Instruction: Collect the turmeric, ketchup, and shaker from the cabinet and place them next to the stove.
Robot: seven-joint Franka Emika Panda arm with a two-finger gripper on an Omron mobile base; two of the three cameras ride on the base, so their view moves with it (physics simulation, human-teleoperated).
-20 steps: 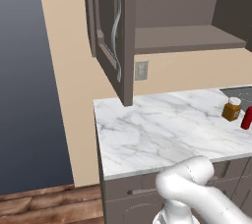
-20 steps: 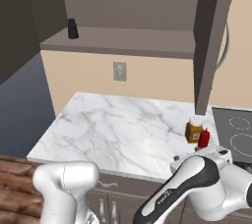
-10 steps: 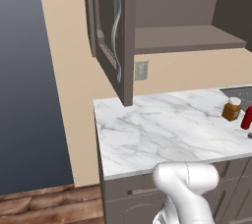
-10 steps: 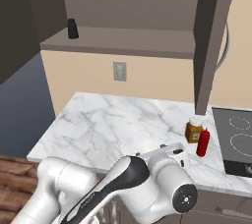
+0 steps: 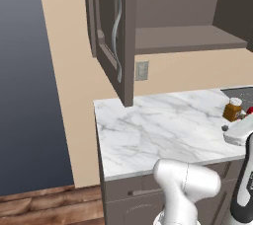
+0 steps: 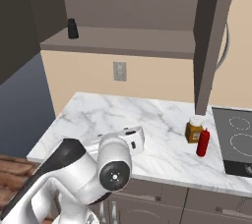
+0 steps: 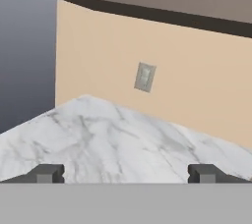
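- On the cabinet point(image 6: 147, 12) shelf, far left, the dark shaker point(image 6: 73, 28) waits; the gripper point(image 7: 126, 174) hangs low over the counter point(image 6: 98, 115), jaws wide, empty.
- Turmeric point(image 6: 194, 129) and ketchup point(image 6: 203, 142) stand beside the stove point(image 6: 236, 139).
- Risk: rising, the arm clips the open door point(image 5: 116, 36) or topples the shaker.

— What's the arm point(image 6: 83, 179) made of?
— Glossy white rounded shells with dark grey-black sections at the joints. One joint has a round dark grey cap with a small white centre.
— And the end effector point(image 7: 126, 173)?
— Two small dark grey blocky finger tips.
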